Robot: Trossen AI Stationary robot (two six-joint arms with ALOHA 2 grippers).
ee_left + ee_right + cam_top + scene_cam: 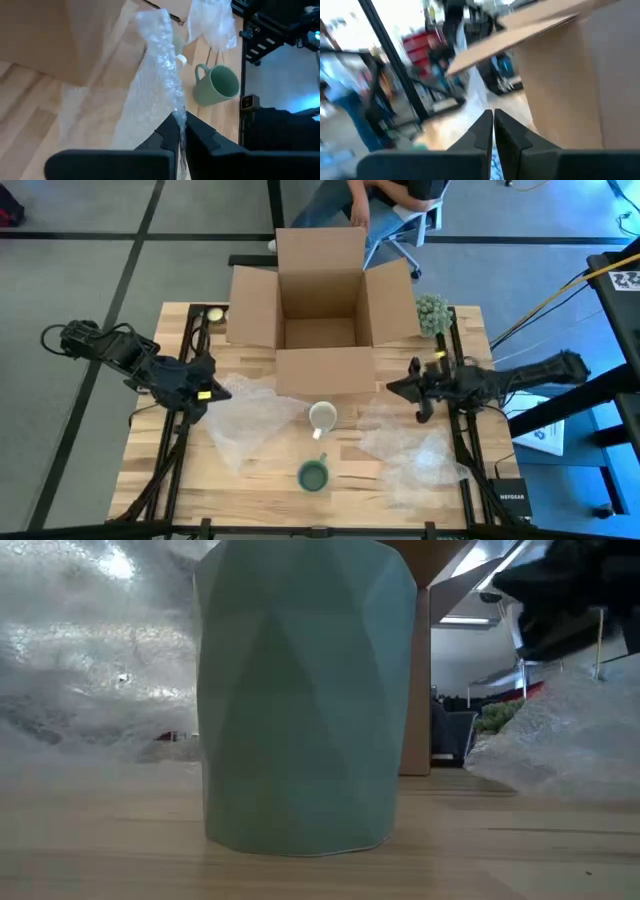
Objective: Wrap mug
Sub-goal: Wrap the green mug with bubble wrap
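A faceted green mug (313, 475) (300, 690) (217, 85) stands upright on its base near the table's front edge. A white mug (322, 417) stands just behind it. One bubble wrap sheet (250, 420) (160, 65) lies at the left, and my left gripper (205, 392) (179, 127) is shut on it. A second bubble wrap sheet (415, 455) (560, 730) lies at the right. My right gripper (395, 388) (493, 125) is shut at that sheet's far edge, beside the box. My left gripper pinches a gathered edge of the left sheet (176, 107) between its two fingers, coming from the table's left side. The wrap runs away from the fingertips as a raised ridge, and the rest of the sheet lies on the table. My right gripper pinches a thin strip of the right sheet (476, 95) between its shut fingers, coming from the table's right. The sheet rises toward the gripper (560, 600), and its lower part rests on the table.
An open cardboard box (320, 310) stands at the back centre, its front flap folded down toward the mugs. A small green plant (432, 312) sits at its right and a round thing (213, 314) at the back left. A person sits beyond the far edge.
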